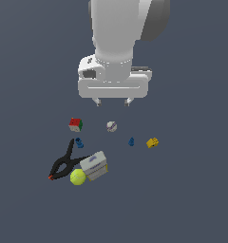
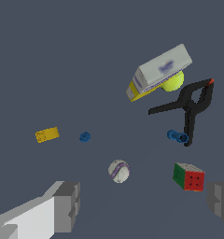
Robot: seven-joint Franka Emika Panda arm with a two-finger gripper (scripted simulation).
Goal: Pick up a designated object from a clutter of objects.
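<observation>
One small grey-white ball (image 1: 111,126) with a wavy purple band sits on the bench (image 1: 192,199) more or less under the open gap of the gripper (image 1: 112,101), a bit forward of the fingertips and not touching them; jaws are spread wide apart with nothing in them. It's round so there's no real long axis; in the wrist view the ball (image 2: 118,171) shows its purple seam running in a curve across the face toward the camera, which the exterior view is too small to show.

Off to one side of the jaws is the red/green cube (image 1: 75,124), near the ball but apart; to the other side a tiny blue piece (image 1: 131,142) and a yellow block (image 1: 152,142). Further out from the jaws, the black spring clamp (image 1: 62,163), the tennis ball (image 1: 78,177) and the white-grey box (image 1: 94,165) bunch together; the wrist view shows the box tipped up over the tennis ball (image 2: 173,80).
</observation>
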